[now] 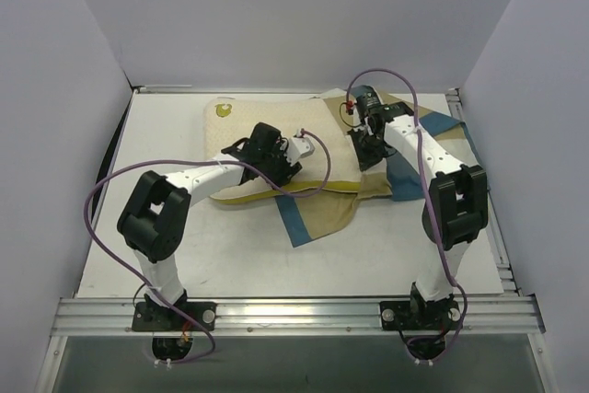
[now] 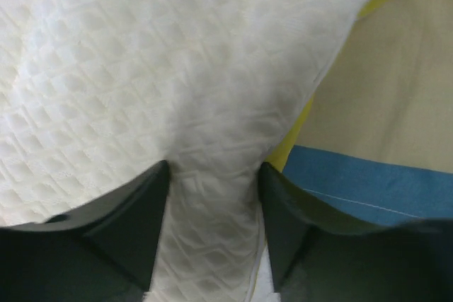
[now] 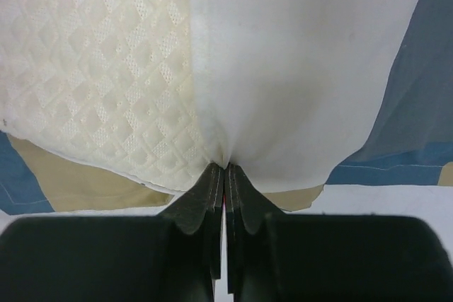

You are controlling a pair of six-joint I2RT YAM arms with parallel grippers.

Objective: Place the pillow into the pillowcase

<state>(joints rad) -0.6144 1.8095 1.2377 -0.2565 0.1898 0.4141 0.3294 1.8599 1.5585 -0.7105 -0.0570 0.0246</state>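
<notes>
left gripper [image 2: 214,171] is closing on a pillow [image 2: 127,68] fold. right gripper [image 3: 225,169] is pinching the pillowcase [image 3: 297,68], jaws together. yellow emblem [image 1: 223,110] is showing, too small to read.

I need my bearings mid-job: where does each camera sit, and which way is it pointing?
Top external: fixed above and behind the arm bases, looking down on the table; left arm, right arm, pillow and pillowcase show.
Left wrist: on the left arm, looking along the left gripper onto the pillow; two dark fingers straddle a fold.
Right wrist: on the right arm, looking past the right gripper, shut on white pillowcase cloth.
Shared: both wrist views show pillow knit beside blue pillowcase.
</notes>
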